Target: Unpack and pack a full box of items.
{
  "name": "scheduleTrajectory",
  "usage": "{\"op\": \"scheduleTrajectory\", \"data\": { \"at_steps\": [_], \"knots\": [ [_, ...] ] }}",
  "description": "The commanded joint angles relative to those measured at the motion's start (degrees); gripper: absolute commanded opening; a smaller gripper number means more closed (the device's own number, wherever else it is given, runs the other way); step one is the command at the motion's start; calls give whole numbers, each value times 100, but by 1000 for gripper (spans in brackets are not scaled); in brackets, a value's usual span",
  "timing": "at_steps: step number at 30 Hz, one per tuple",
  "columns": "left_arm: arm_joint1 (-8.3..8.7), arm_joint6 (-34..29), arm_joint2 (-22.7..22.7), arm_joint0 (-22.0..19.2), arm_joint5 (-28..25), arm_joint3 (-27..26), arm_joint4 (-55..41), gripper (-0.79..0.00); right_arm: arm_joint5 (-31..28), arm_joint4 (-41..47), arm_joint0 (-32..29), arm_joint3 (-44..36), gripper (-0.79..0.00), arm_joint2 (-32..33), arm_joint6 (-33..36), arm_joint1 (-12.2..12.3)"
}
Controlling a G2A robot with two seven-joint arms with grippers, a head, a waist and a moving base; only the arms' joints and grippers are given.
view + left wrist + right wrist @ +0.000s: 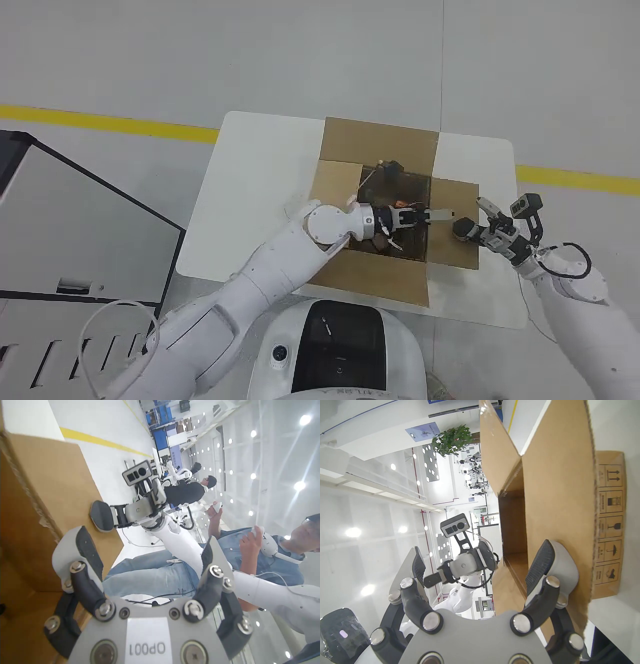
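- Your left pincer [147, 555] is spread wide and holds nothing. It hangs over the open mouth of the cardboard box [380, 142], pointing right across it.
- Your right pincer [480, 565] is also wide and empty, at the box's right flap [453, 196]. One of its pads [541, 560] lies just beside the cardboard; I cannot tell whether it touches.
- The box sits on the white table [250, 180], right of its middle, with its flaps folded out.
- The items [395, 170] lie low inside, in shadow, under the left pincer. They are too small to name.
- The step in hand is, I judge, the unpacking, with the left arm taking an item out.
- Tip the left wrist down before you descend. Its camera now looks over the flap into the room, so you would go in blind.
- Choose an item lying clear of its neighbours, and set a pad on either side. Close only when both pads are level with its body.
- Let the right pincer steady the flap, so the box neither slides nor lifts with the item.
- Lift straight up until clear of the walls, then carry the item to bare table left of the box.
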Motion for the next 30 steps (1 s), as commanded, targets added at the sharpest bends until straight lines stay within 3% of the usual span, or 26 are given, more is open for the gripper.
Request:
{"op": "scheduleTrajectory", "data": {
  "at_steps": [1,6,12,16,20,25,30],
  "knots": [
    [175,-9,-394,266,134,-483,143,0,6,5,96,154,0,-144,-37,-55],
    [558,-128,-1315,1190,671,-1985,556,0,12,-178,368,459,0,-445,-124,-174],
    [853,-40,-2070,2226,1524,-3596,1663,0,-159,-641,637,806,0,-802,-317,-310],
    [941,-85,-2317,2634,1653,-3987,1751,0,-210,-532,730,966,0,-956,-345,-411],
    [980,38,-2275,2899,1697,-4232,2001,0,-329,-544,823,1149,0,-1077,-410,-496],
    [1034,-116,-2367,2955,1691,-4472,2032,0,-503,-371,918,1292,0,-1050,-353,-558],
    [1074,-610,-2182,2894,1449,-4826,2048,0,-574,-169,911,1168,0,-701,-53,-486]
  ]
}}
